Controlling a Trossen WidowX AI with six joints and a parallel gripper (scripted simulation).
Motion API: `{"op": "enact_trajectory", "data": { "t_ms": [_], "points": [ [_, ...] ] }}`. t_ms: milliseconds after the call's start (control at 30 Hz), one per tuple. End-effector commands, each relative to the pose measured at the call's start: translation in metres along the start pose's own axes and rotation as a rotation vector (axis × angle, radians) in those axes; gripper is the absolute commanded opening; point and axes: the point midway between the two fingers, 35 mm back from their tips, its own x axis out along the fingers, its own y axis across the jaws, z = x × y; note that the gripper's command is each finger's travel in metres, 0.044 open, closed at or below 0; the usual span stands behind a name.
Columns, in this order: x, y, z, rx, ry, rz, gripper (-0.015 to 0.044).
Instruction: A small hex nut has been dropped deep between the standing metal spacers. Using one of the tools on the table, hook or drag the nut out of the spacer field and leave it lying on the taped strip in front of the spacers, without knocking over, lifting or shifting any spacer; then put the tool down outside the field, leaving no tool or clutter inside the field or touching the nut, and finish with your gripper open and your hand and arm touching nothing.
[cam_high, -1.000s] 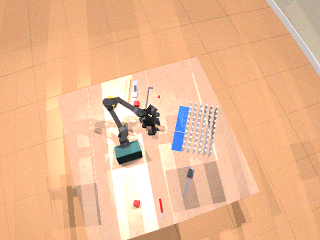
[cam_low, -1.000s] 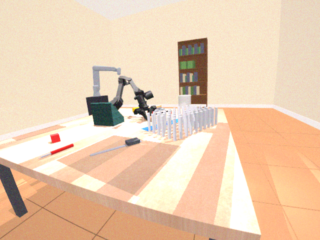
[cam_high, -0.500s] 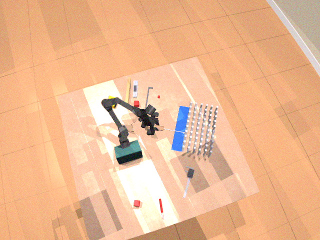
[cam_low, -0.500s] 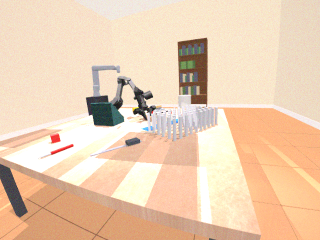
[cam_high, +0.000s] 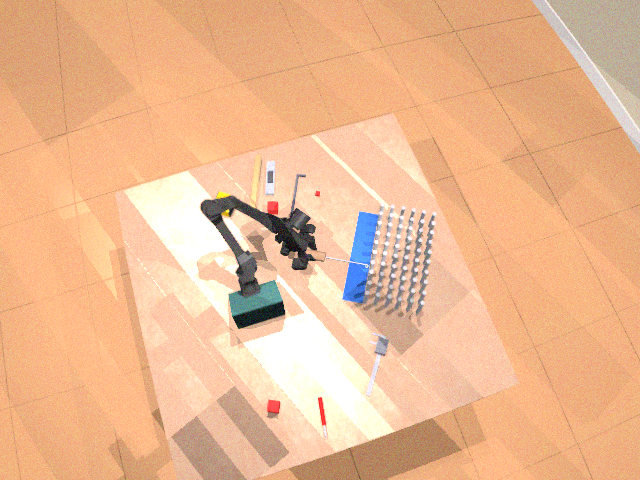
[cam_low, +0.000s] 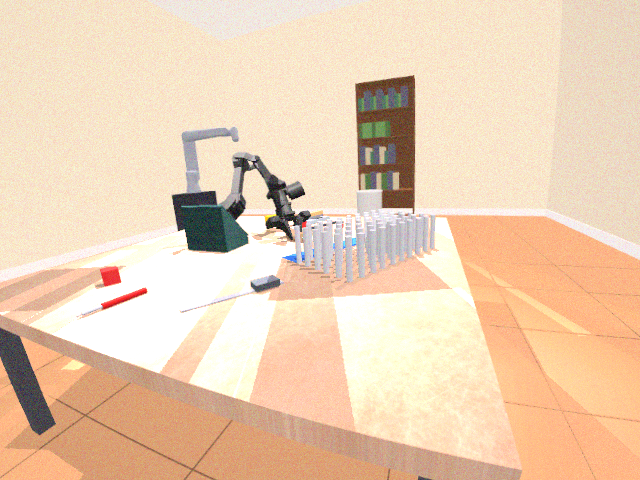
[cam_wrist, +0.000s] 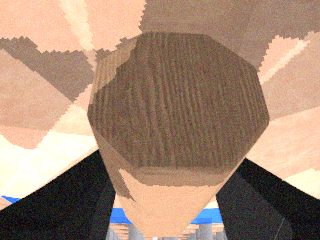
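Observation:
My gripper (cam_high: 309, 253) (cam_low: 296, 228) (cam_wrist: 166, 155) is shut on the wooden handle (cam_high: 319, 256) (cam_wrist: 180, 105) of a hooked tool. The tool's thin pale rod (cam_high: 341, 259) reaches across the blue taped strip (cam_high: 367, 221) (cam_low: 290, 257) in the top view. Its tip is at the front row of the standing metal spacers (cam_high: 405, 258) (cam_low: 372, 248); whether it touches one or how high it is cannot be told. The spacers look upright. The hex nut cannot be made out. The gripper itself is short of the strip, on the arm's side.
A dark angled hook (cam_high: 294, 193), a wooden stick (cam_high: 256, 178), a white meter (cam_high: 270, 184), a red cube (cam_high: 272, 207) and a small red cube (cam_high: 317, 193) lie beyond the arm. A caliper (cam_high: 381, 345) (cam_low: 265, 283), a red pen (cam_high: 321, 409) (cam_low: 124, 298) and another red cube (cam_high: 273, 406) (cam_low: 110, 275) lie opposite.

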Motion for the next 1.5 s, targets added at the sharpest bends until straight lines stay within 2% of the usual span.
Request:
{"op": "enact_trajectory", "data": {
  "t_ms": [0,1133,1467],
  "points": [
    [-0.002,0.0,0.002,0.003,0.001,-0.001,0.0],
    [-0.016,-0.002,-0.013,-0.002,0.003,-0.004,0.0],
    [-0.032,-0.001,0.001,-0.001,0.002,-0.004,0.0]
  ]
}}
